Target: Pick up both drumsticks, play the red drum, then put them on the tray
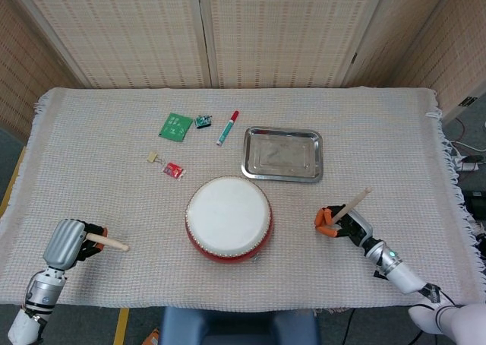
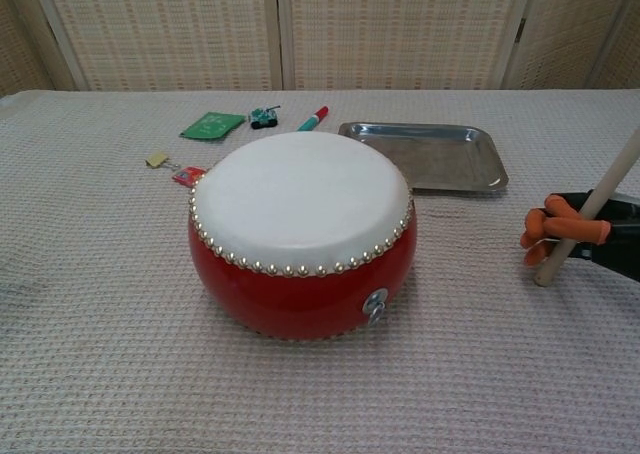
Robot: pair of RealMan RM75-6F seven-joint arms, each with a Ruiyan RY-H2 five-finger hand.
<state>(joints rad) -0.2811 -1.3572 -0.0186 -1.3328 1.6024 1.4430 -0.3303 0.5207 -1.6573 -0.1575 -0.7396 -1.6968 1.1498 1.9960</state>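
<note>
The red drum (image 1: 228, 218) (image 2: 302, 236) with its white skin stands at the table's front centre. Right of it, my right hand (image 1: 339, 221) (image 2: 573, 239) grips a wooden drumstick (image 1: 351, 205) (image 2: 590, 213), orange fingertips curled round the shaft, which slants up and to the right with its lower end by the cloth. At the front left my left hand (image 1: 70, 242) holds the other drumstick (image 1: 108, 242), which points right, towards the drum. The chest view does not show the left hand. The steel tray (image 1: 282, 154) (image 2: 425, 155) lies behind the drum, to its right.
Behind the drum on the left lie a green packet (image 1: 175, 126), a small green toy (image 1: 203, 121), a marker pen (image 1: 227, 128), a binder clip (image 1: 154, 157) and a red packet (image 1: 174, 170). A woven cloth (image 1: 91, 178) covers the table.
</note>
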